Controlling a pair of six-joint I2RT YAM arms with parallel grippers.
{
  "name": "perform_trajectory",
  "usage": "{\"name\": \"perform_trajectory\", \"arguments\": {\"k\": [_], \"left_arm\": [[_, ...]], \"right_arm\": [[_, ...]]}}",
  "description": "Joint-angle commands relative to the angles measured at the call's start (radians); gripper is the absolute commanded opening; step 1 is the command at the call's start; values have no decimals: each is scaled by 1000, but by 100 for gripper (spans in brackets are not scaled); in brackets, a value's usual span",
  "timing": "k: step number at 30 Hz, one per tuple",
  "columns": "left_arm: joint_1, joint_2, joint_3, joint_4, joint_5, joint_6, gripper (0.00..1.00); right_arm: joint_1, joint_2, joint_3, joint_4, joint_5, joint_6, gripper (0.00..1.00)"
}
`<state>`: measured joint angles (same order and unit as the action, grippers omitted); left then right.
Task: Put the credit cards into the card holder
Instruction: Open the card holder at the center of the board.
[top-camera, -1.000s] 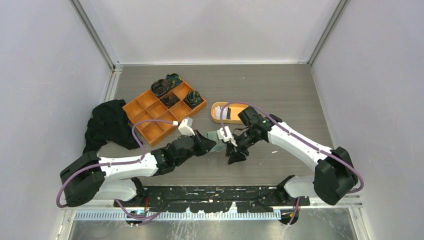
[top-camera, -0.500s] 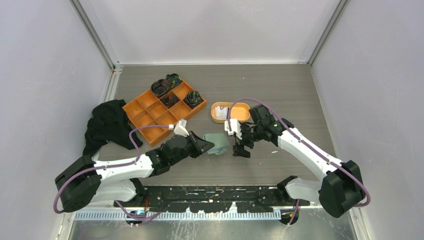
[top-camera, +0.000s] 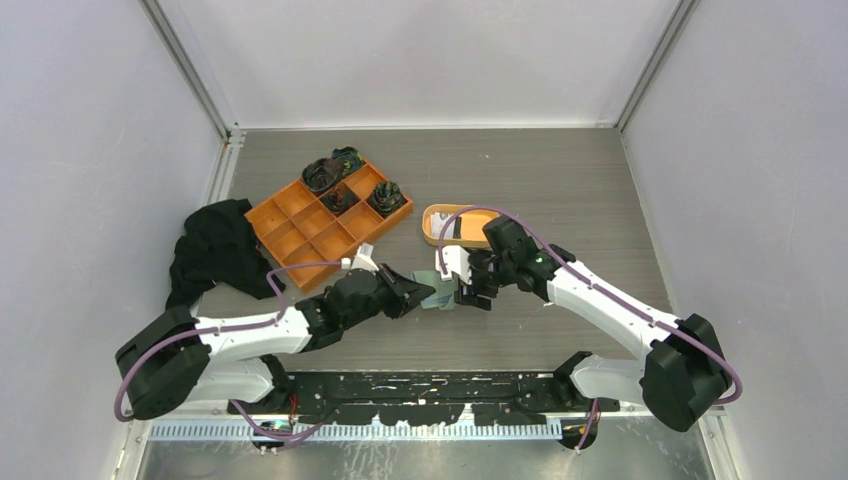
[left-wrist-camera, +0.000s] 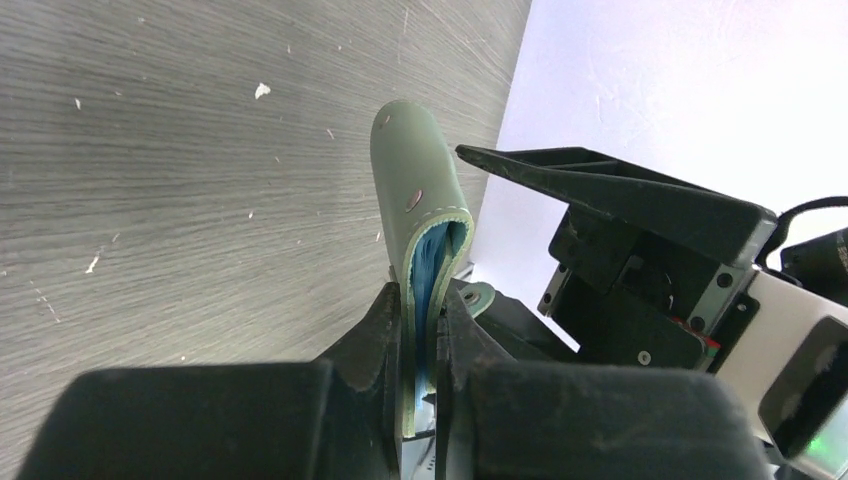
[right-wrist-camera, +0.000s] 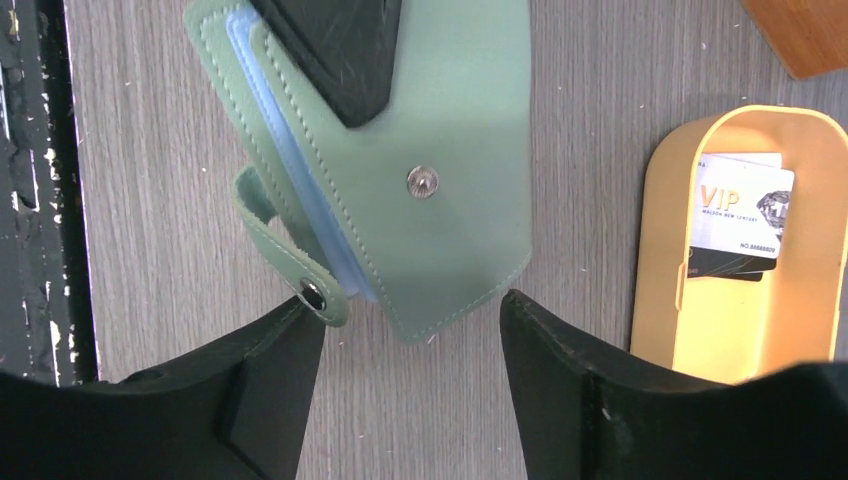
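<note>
The sage-green card holder (top-camera: 437, 291) is folded and pinched on edge in my left gripper (top-camera: 418, 295), which is shut on it. In the left wrist view the holder (left-wrist-camera: 418, 190) stands between my fingers, its bluish pockets showing. My right gripper (top-camera: 467, 291) is open just right of it. In the right wrist view the gripper (right-wrist-camera: 405, 308) straddles the holder's lower corner (right-wrist-camera: 450, 230), with one fingertip (right-wrist-camera: 295, 325) at the closing tab (right-wrist-camera: 312, 293). The credit cards (right-wrist-camera: 742, 208) lie in the oval orange dish (right-wrist-camera: 660, 290), also seen from above (top-camera: 452, 228).
The oval orange dish (top-camera: 427, 225) sits behind my right gripper. An orange compartment tray (top-camera: 300, 225) with dark items in its far cells stands at the back left. A black cloth (top-camera: 215, 250) lies left of it. Grey walls enclose the table.
My right gripper has moved left, back up to the card holder. My left gripper has stayed closed on the holder.
</note>
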<state>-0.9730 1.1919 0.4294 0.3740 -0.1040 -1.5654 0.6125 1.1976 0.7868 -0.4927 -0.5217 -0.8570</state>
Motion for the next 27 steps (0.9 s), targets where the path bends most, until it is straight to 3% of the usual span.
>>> {"name": "perform_trajectory", "arguments": {"k": [1,4,9,13,21,27], "left_arm": [[6,33,12,134,46,-65,0],[10,53,8,174,61,-78,0],[18,68,-1,197,71,-88,0],[27,69,-15,213,78,-91,0],[51,74,-43,254,99,-85,5],[63,97,-61,280,153,-61,45]], "right_arm": [[16,-9,4,65,42,13,66],[16,-19,6,63,50,8,53],[16,-30,18,35,42,-6,17],[16,-31,29,18,39,-9,3],[9,-38,51,6,50,28,1],[2,-35,65,-18,34,33,1]]}}
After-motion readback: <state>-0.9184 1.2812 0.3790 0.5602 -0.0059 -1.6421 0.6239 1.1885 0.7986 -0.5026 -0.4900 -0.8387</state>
